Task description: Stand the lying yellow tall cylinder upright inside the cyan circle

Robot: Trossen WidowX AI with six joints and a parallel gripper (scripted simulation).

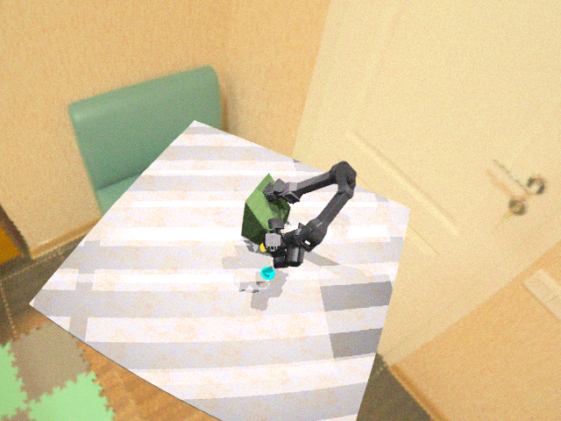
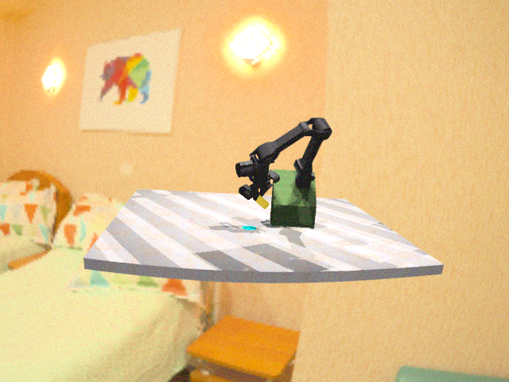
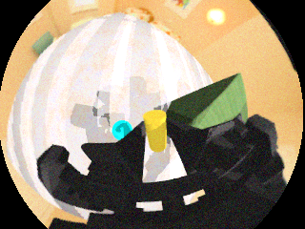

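Note:
The yellow tall cylinder (image 1: 262, 247) (image 2: 262, 201) (image 3: 156, 131) is held in the air, tilted, its free end pointing down towards the green block in the exterior view. My gripper (image 2: 258, 198) (image 3: 155, 122) is shut on it near one end. In the top view the arm hides most of the cylinder and the fingertips. The cyan circle (image 1: 267, 273) (image 2: 249, 228) (image 3: 122, 130) lies flat on the table. It is lower than the cylinder and off to its side, left of the cylinder in the wrist view. A shadow falls partly over the circle.
A large green block (image 1: 259, 212) (image 2: 293, 201) (image 3: 210, 107) stands on the striped table (image 1: 149, 289) (image 2: 164, 251) (image 3: 62, 72), close beside the held cylinder and the arm. The block is much taller than the cylinder. Shadows of the arm cross the table.

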